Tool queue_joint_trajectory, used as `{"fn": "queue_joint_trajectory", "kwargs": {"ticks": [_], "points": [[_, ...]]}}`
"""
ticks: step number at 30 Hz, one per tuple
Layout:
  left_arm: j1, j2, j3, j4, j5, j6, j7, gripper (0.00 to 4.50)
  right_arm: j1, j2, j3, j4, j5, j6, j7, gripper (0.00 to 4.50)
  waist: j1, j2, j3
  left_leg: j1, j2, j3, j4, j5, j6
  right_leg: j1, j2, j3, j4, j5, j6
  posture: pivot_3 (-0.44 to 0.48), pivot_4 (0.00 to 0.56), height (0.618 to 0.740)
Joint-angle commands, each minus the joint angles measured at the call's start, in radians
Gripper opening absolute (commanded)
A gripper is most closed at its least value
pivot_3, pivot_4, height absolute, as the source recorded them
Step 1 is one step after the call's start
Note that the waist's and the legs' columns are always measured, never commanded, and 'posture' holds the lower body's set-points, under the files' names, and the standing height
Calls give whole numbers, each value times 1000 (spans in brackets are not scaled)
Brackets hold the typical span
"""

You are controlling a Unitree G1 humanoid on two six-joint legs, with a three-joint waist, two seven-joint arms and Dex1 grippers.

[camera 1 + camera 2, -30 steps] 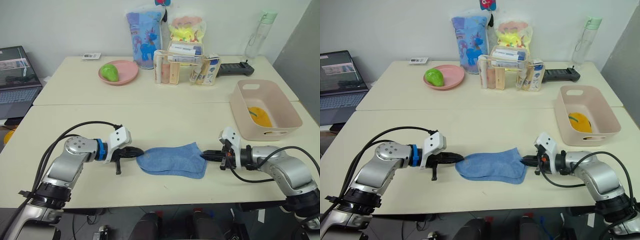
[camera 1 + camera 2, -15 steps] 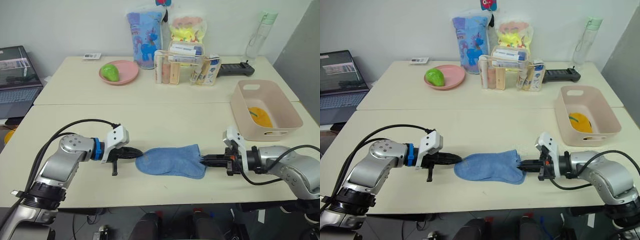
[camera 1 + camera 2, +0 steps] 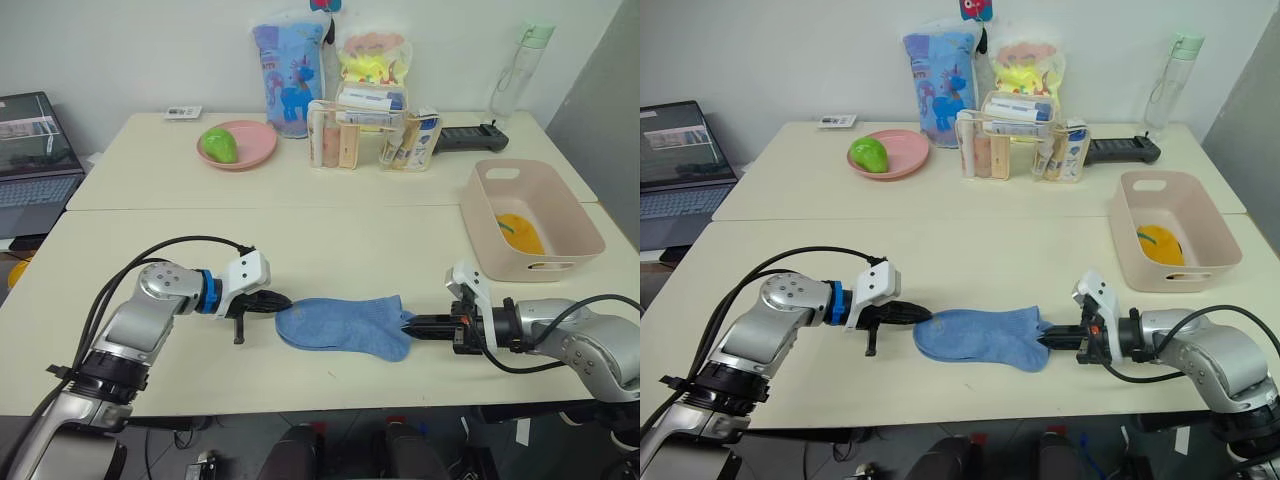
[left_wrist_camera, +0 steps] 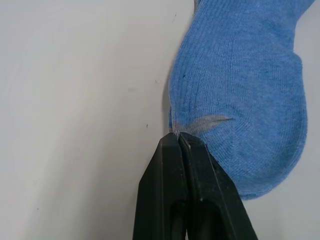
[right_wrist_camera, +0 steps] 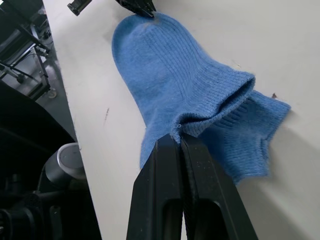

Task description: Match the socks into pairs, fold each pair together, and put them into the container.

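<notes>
light blue socks (image 3: 345,325), both pincers gripping

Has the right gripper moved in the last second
Yes. The right gripper, shut on the blue socks' cuff end, has pulled back toward the table's near edge, farther from the pink bin, with the cuff bunched at its fingers.

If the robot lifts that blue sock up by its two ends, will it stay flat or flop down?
Probably flop: the blue sock is soft knit, already wrinkling between the left tool and right tool. It looks light, and unlikely to slip.
</notes>
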Motion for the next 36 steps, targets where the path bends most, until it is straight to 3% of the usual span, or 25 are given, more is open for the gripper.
{"fn": "queue_joint_trajectory", "kwargs": {"ticks": [1, 4, 7, 15, 16, 21, 24, 31, 33, 36], "points": [[-15, 5, 0, -9, 12, -24, -4, 0, -13, -3, 4, -2, -16, -29, -1, 45, 0, 0, 0, 0, 0, 0, 0, 0, 0, 0, 0, 0, 0, 0, 0, 0, 150, 740], [-12, 9, 5, -7, 12, -26, -11, 0, -11, 6, 14, 9, -46, -61, -7, 45, 0, 0, 0, 0, 0, 0, 0, 0, 0, 0, 0, 0, 0, 0, 0, 0, 150, 740], [-14, 13, 18, -6, 6, -28, -15, 621, -15, 25, 6, 27, -75, -108, -24, 720, 0, 0, 0, 0, 0, 0, 0, 0, 0, 0, 0, 0, 0, 0, 0, 0, 150, 740], [0, 45, 66, -35, -17, -6, -5, 3174, -23, 2, -23, 30, -84, -149, 5, 3437, -1, 0, 0, 0, 0, 0, 0, 0, 0, 0, 0, 0, 0, 0, 0, 0, 150, 740], [4, 52, 85, -54, -40, 18, -11, 3476, -27, -5, -35, 19, -78, -150, 7, 3443, -1, 0, 0, 0, 0, 0, 0, 0, 0, 0, 0, 0, 0, 0, 0, 0, 150, 740], [14, 25, 140, -170, -142, 80, 4, 3476, -86, 46, -16, -27, -85, -208, -6, 3443, -1, 0, 0, 0, 0, 0, 0, 0, 0, 0, 0, 0, 0, 0, 0, 0, 150, 740], [32, -13, 126, -221, -150, 76, 35, 2883, -88, 83, 59, -31, -154, -284, -9, 2818, -1, 0, 0, 0, 0, 0, 0, 0, 0, 0, 0, 0, 0, 0, 0, 0, 150, 740], [112, -7, 27, -235, -19, -8, 79, 557, -68, 135, 207, 38, -311, -401, -34, 229, -1, 0, 0, 1, 0, 0, 0, 0, 0, 0, 0, 0, 1, 0, 0, 0, 150, 740], [157, 7, 9, -202, 29, -48, 98, 15, -37, 125, 237, 87, -369, -424, -45, 0, -1, 0, 0, 0, 0, 0, 0, 0, 0, 0, 0, 0, 1, 0, 0, 0, 150, 740], [222, 22, 16, -158, 50, -95, 104, 15, 20, 86, 240, 149, -422, -489, -23, 0, 1, 0, 0, 0, 0, 0, 0, 0, 0, 0, 0, 0, 0, 0, 0, 0, 150, 740]]}}
